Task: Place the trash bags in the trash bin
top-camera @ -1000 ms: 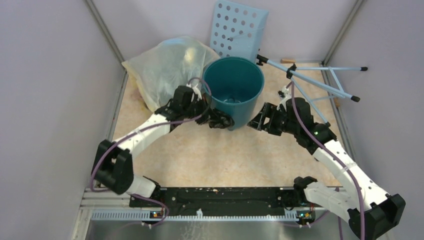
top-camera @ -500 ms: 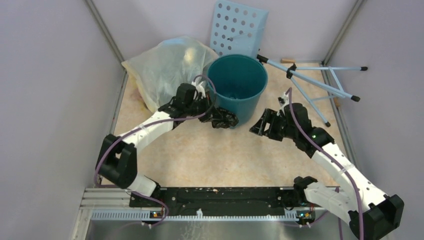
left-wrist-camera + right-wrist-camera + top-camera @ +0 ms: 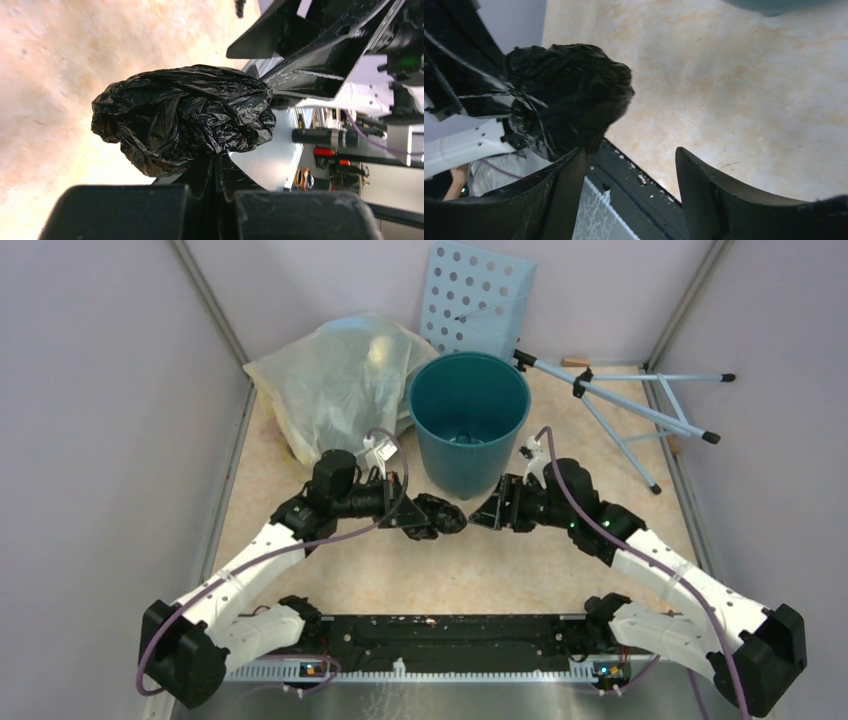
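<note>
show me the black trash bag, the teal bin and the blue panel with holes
black trash bag (image 3: 185, 115), left wrist view, middle of the crumpled ball
teal bin (image 3: 460, 472), top view, near outer wall below the rim
blue panel (image 3: 480, 295), top view, centre of its face

The left arm (image 3: 240, 575) reaches up from its base at the near left, with the forearm running right toward the middle. The left gripper (image 3: 437, 518) points right, its jaws closed on the neck of a balled bag (image 3: 185, 117). The right arm (image 3: 665, 565) mirrors it from the near right, forearm running left. The right gripper (image 3: 485, 516) points left, jaws spread wide with nothing between them. Its tips almost meet the left gripper's, just beside the bag.
</note>
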You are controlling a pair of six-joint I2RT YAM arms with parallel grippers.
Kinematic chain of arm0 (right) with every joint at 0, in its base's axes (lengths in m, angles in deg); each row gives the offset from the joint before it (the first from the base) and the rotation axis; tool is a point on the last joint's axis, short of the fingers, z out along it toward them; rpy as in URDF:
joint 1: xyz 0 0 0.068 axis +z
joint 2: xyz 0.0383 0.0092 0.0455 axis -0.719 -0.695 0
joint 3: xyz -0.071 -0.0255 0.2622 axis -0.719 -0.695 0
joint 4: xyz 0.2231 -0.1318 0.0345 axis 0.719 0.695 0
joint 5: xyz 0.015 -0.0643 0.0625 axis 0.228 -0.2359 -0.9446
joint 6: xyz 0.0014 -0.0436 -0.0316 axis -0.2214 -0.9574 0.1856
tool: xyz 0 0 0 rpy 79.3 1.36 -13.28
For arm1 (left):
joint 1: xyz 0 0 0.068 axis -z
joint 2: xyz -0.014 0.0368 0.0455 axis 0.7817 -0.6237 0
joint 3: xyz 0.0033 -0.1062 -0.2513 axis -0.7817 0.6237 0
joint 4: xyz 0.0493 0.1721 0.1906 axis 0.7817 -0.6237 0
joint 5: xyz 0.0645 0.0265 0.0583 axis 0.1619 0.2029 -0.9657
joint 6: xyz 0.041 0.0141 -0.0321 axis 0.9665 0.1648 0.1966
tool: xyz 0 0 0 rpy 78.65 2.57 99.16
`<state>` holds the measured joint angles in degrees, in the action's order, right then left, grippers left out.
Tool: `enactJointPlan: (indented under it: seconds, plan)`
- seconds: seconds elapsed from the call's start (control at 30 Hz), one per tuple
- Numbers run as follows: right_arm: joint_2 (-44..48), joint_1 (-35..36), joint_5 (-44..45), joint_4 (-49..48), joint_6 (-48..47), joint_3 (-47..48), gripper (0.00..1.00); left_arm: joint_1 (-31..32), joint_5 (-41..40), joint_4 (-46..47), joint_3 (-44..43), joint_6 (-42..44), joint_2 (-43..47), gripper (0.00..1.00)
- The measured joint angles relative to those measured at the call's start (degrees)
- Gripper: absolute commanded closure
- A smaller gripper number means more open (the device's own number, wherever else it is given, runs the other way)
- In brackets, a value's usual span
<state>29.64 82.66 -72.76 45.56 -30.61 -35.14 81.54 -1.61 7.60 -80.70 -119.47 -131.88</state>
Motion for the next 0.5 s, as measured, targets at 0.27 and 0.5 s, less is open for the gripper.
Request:
enactJointPlan:
  seconds: [0.27, 0.5]
  plan:
    - [4.81, 5.7, -4.72, -8.22, 4.48, -3.15, 0.35, 4.85, 4.81, 1.62, 4.81, -1.18, 5.66, 1.0]
    - [4.33, 7.37, -9.46, -13.18, 6.19, -3.1, 0.57, 7.43, 8.59, 5.86, 4.48, -2.16, 4.81, 1.0]
